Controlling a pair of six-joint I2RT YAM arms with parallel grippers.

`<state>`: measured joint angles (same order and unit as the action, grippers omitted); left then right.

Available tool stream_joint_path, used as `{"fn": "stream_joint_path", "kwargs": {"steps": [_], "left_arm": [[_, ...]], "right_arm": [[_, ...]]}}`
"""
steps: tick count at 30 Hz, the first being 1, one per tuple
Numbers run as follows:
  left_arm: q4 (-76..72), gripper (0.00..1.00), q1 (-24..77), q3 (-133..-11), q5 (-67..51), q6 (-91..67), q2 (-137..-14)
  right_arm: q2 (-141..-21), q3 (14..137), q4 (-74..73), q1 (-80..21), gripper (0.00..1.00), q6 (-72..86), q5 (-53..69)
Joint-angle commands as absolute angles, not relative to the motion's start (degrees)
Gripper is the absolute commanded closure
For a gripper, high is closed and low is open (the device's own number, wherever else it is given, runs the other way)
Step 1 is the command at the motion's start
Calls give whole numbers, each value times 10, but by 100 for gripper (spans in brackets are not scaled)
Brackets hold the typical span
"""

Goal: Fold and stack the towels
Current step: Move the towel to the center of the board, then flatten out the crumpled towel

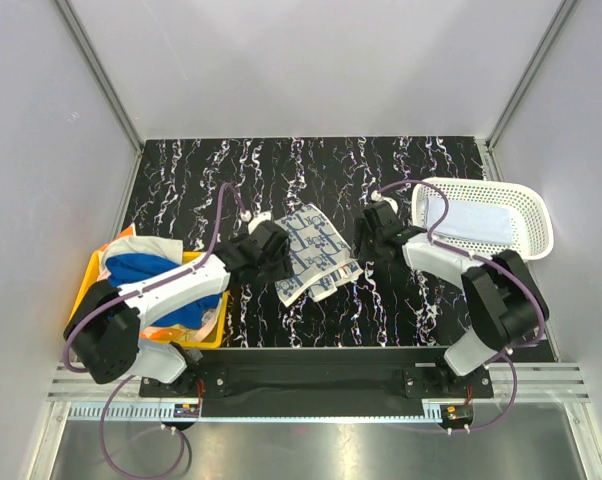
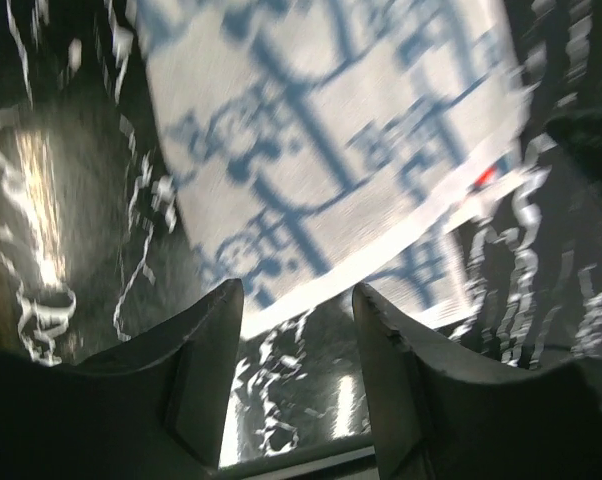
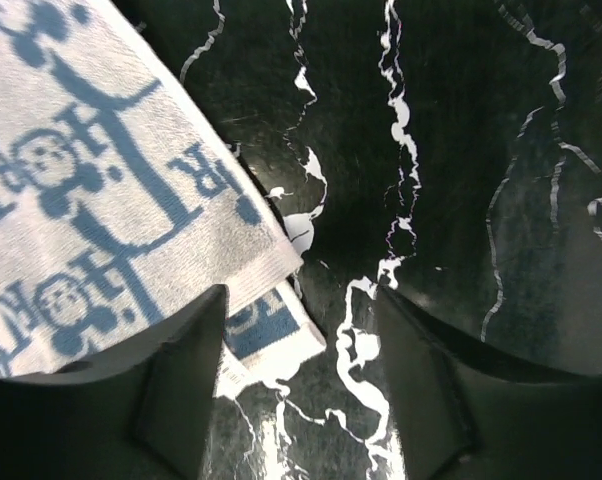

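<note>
A white towel with blue pattern (image 1: 313,256) lies folded over on the dark marbled table, between the two arms. My left gripper (image 1: 279,248) sits at its left edge. In the left wrist view the left gripper (image 2: 296,295) is open, with the towel's edge (image 2: 331,160) just beyond the fingertips and nothing between them. My right gripper (image 1: 367,244) is at the towel's right side. In the right wrist view the right gripper (image 3: 299,300) is open, and a lower towel corner (image 3: 266,325) lies between the fingers, beside the left one. More towels fill the yellow bin, a royal blue one (image 1: 139,268) on top.
The yellow bin (image 1: 209,335) stands at the near left under the left arm. A white perforated basket (image 1: 529,215) at the right holds a pale folded towel (image 1: 471,222). Grey walls enclose the table on three sides.
</note>
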<state>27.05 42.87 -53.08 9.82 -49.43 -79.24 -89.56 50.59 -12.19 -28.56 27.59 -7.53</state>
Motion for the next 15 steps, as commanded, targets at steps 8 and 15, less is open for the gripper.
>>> {"fn": "stream_joint_path", "kwargs": {"steps": [8,15], "left_arm": [[233,41,480,-483,129,-564,-815],[239,40,497,-473,145,-581,-836]], "right_arm": [[-983,568,-84,-290,40,288,-47],[-1027,584,-89,-295,45,288,-46]]}}
